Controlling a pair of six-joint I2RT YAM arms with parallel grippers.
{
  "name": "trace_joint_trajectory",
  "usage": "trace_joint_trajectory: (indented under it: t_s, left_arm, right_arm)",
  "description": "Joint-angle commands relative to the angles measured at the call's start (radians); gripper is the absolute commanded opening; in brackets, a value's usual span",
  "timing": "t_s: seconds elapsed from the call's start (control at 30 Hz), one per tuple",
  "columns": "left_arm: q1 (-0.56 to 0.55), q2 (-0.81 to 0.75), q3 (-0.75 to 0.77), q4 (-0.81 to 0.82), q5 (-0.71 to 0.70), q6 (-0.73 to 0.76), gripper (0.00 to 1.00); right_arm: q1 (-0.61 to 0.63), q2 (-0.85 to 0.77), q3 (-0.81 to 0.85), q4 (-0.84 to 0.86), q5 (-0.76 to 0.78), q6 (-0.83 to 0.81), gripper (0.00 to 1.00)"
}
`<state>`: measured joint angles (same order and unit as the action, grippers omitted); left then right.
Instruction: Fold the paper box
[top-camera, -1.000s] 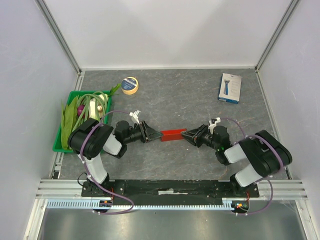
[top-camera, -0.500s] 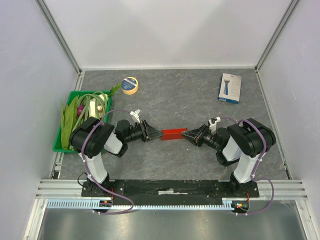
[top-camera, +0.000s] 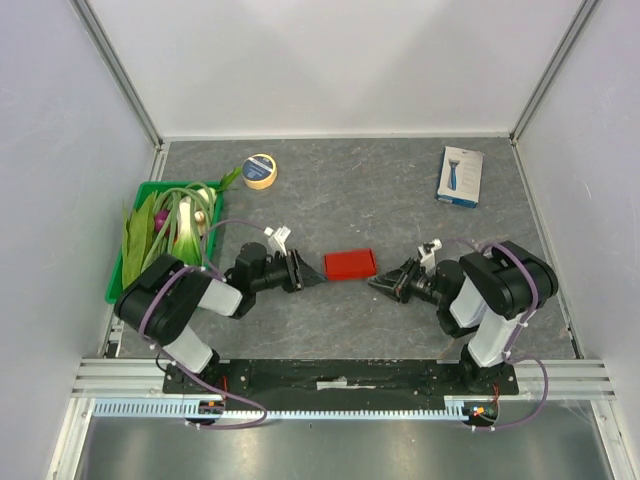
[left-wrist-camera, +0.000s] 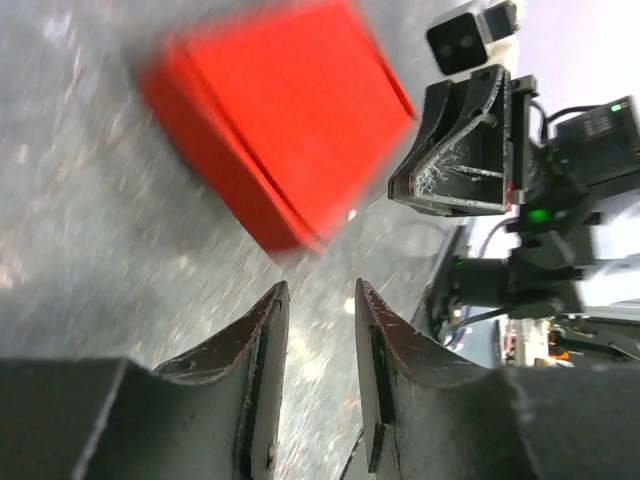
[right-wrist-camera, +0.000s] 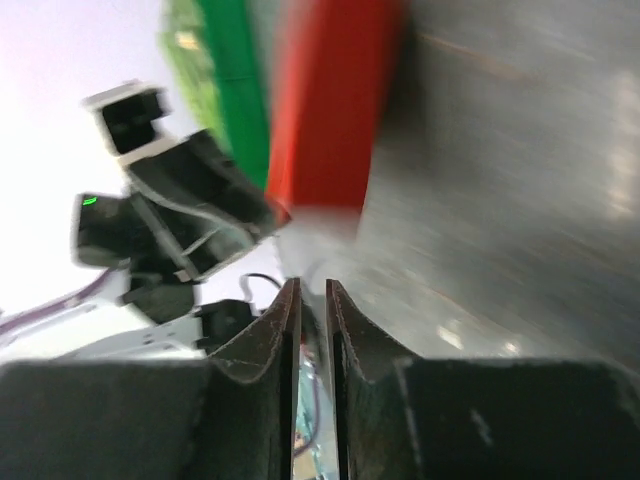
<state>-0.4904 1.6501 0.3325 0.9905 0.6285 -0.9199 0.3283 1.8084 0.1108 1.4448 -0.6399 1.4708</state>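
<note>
Glossy bright red paper box (top-camera: 350, 264), shallow rectangular block with crisp edges, broad face up, lying flat, slightly skewed, well apart from the tape roll (top-camera: 260, 171), nearer the arms and to its right

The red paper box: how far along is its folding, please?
Done: the glossy red cardboard box looks folded into a shallow closed shape on the grey table. In hand: nothing; the left gripper and right gripper flank it, empty. Left: perhaps tucking tabs; blur hides them.
</note>
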Motion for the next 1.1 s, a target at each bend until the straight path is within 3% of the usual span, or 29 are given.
trace_joint_trajectory:
  t_s: [0.0,0.07,0.1,0.17,0.2,0.23,0.3,0.33,0.37,0.43,0.57,0.6,0.67,0.8,0.9,1.07]
  left_arm:
    - [-0.08,-0.094,-0.05,-0.409,-0.191,0.155,0.16]
    - [-0.096,-0.178,-0.09,-0.424,-0.204,0.138,0.2]
    - [-0.097,-0.217,-0.107,-0.44,-0.201,0.121,0.26]
    - [-0.102,-0.397,-0.147,-0.533,-0.21,0.116,0.31]
    - [-0.106,-0.477,-0.148,-0.583,-0.217,0.13,0.37]
    - [-0.109,-0.543,-0.141,-0.721,-0.226,0.142,0.4]
    - [-0.106,-0.713,-0.093,-0.847,-0.259,0.188,0.5]
    - [-0.105,-0.749,-0.072,-0.892,-0.262,0.2,0.53]
    - [-0.106,-0.782,-0.053,-0.95,-0.259,0.213,0.57]
    - [-0.105,-0.811,0.003,-0.975,-0.253,0.236,0.74]
    - [-0.106,-0.716,0.14,-0.984,-0.246,0.346,0.79]
    - [-0.123,-0.681,0.208,-0.984,-0.26,0.431,0.81]
    - [-0.158,-0.581,0.284,-0.984,-0.341,0.528,0.82]
    - [-0.339,-0.341,0.547,-1.084,-0.544,0.862,0.82]
    - [-0.373,-0.117,0.701,-1.157,-0.554,1.054,0.77]
    - [-0.395,0.072,0.776,-1.173,-0.565,1.289,0.69]
  right_arm:
    - [-0.005,-0.109,-0.094,-0.411,0.034,-0.145,0.17]
    - [-0.005,-0.211,-0.106,-0.558,0.029,-0.173,0.29]
    - [-0.006,-0.345,-0.106,-0.616,0.013,-0.206,0.33]
    - [-0.005,-0.53,-0.058,-0.926,0.022,-0.291,0.45]
    - [-0.005,-0.737,-0.009,-1.099,0.048,-0.358,0.52]
    - [-0.005,-0.829,0.05,-1.416,0.145,-0.532,0.68]
    - [-0.003,-0.969,0.232,-1.625,0.238,-0.701,0.82]
    - [-0.003,-0.966,0.287,-1.728,0.267,-0.86,0.9]
    - [-0.006,-0.942,0.381,-1.761,0.266,-0.915,0.9]
    - [0.001,-0.798,0.472,-1.837,0.231,-1.013,0.9]
    - [0.026,-0.689,0.643,-1.88,0.369,-1.1,0.91]
    - [0.026,-0.669,0.674,-1.893,0.411,-1.098,0.91]
    - [0.025,-0.658,0.768,-1.96,0.556,-1.08,0.91]
    - [0.026,-0.687,0.917,-2.115,0.777,-1.081,0.93]
    - [0.025,-0.756,1.003,-2.166,0.836,-1.119,0.94]
    - [0.023,-0.874,1.064,-2.193,0.827,-1.162,0.95]
